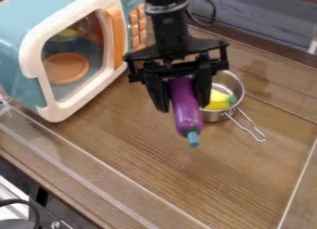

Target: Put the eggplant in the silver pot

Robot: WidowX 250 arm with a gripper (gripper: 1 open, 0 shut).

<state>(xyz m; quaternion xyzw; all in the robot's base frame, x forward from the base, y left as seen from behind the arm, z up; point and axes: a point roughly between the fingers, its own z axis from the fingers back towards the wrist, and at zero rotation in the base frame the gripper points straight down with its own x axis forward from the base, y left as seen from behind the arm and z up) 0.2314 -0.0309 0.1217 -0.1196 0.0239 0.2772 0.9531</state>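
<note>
The black gripper (183,84) hangs above the wooden table (111,159), pointing steeply down, its jaws clamped on the upper part of the eggplant (184,108). The eggplant is off the table — it hangs nearly upright from the gripper, leaning a little, with its small teal stem tip at the bottom.

The silver pot (228,95) stands on the table just to the right of the eggplant and partly behind it, so its left rim is hidden by the gripper and the purple body. A yellow toy (220,101) lies inside the pot. The pot's thin wire handle (249,129) sticks out toward the front right.

The eggplant is beside the pot, not in it — its stem tip hangs in front of the pot's left side. Well to the left of the pot stands the white-and-teal toy microwave (56,57), with an orange item visible behind its door window.
</note>
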